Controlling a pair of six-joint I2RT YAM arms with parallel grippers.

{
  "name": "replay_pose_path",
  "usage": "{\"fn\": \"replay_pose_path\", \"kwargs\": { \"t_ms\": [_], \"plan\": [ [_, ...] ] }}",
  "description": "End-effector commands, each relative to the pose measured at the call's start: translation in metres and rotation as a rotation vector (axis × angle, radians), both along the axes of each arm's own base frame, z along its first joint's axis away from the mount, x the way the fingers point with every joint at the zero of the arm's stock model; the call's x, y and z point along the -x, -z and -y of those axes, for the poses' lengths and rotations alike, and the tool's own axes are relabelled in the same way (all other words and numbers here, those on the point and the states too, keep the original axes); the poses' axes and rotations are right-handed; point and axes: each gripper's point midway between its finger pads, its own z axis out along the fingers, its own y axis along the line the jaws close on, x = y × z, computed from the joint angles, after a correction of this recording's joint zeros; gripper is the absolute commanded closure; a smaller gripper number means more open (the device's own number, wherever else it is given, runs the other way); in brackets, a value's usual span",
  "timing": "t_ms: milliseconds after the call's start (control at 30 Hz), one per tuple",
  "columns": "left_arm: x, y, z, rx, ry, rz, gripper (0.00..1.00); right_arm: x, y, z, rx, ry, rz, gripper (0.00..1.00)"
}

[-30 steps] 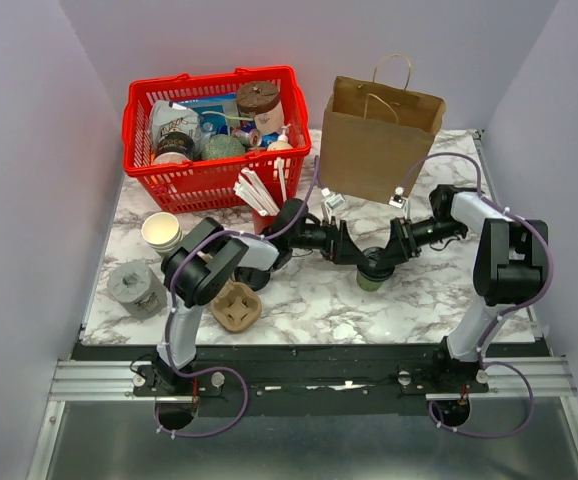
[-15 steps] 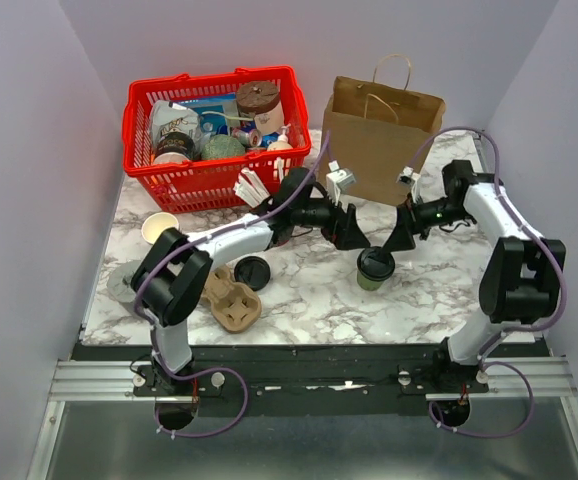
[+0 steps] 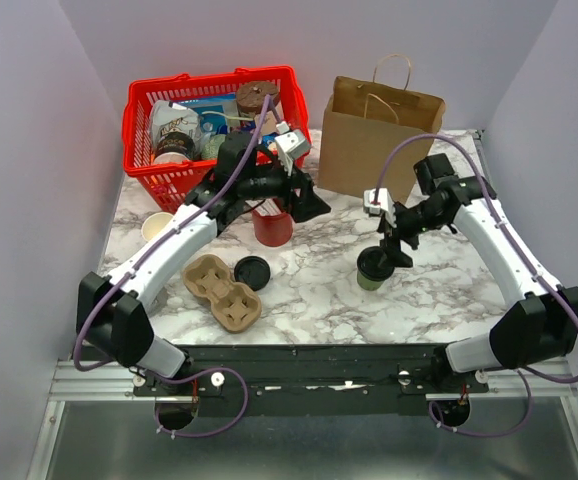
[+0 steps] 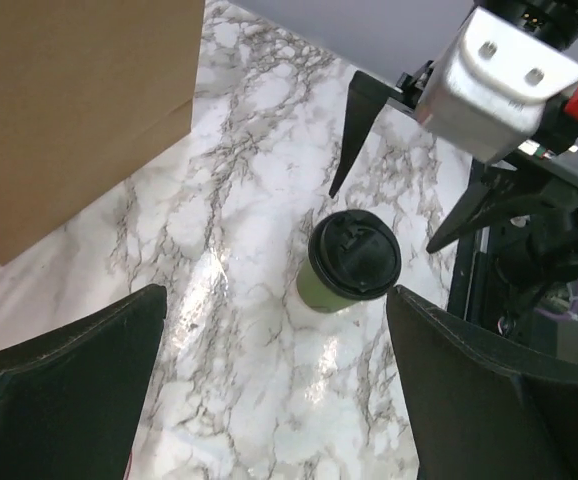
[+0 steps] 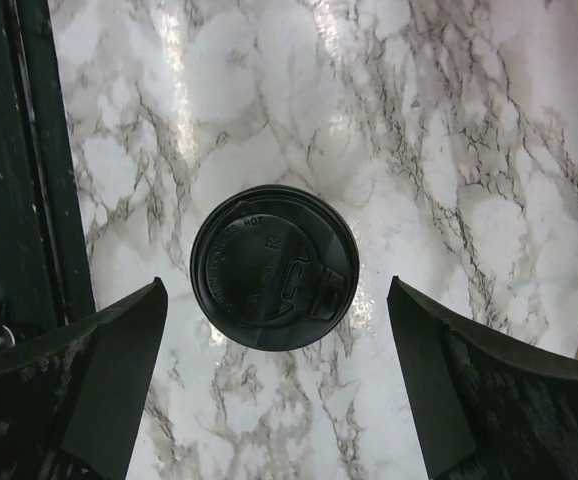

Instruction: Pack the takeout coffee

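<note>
The takeout coffee stands unpacked on the marble surface just in front of the brown paper bag, with the right pincer spread wide above it and the left pincer open and empty beside the bag.

Readable markings, as I see them from the remote station:

1. The coffee, black lid, right wrist view. There is raised lettering in an arc along the inner ring. I can make out "HOT" at the end of the arc. The letters before it and a small embossed mark beside it are too faint for me to read. In the left wrist and top views the lid is too small to show any of this.

2. White pouch in the basket, top view. It carries dark print, too small for me to read.

3. Blue packet in the same basket. It is printed, but I cannot read it.

I can read nothing else.
</note>
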Motion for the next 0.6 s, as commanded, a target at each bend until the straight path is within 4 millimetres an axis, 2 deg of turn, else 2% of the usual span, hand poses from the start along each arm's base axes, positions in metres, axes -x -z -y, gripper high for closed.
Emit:
{"fn": "replay_pose_path", "kwargs": {
  "t_ms": [0, 133, 233, 333, 567],
  "plan": [
    [0.011, 0.004, -0.022, -0.077, -0.032, 0.055, 0.01, 0.003, 0.015, 0.003, 0.143, -0.126, 0.073, 0.0],
    [0.008, 0.012, -0.04, -0.092, -0.078, 0.05, 0.01, -0.003, 0.013, -0.005, 0.18, -0.165, 0.127, 0.0],
    [0.009, 0.02, -0.048, -0.095, -0.099, 0.036, 0.01, 0.002, 0.023, -0.006, 0.238, -0.221, 0.129, 0.0],
    [0.012, 0.024, -0.052, -0.094, -0.106, 0.028, 0.01, 0.006, 0.034, -0.004, 0.288, -0.272, 0.124, 0.0],
    [0.012, 0.026, -0.058, -0.094, -0.121, 0.029, 0.01, -0.002, 0.042, -0.002, 0.352, -0.319, 0.117, 0.0]
  ]
}}
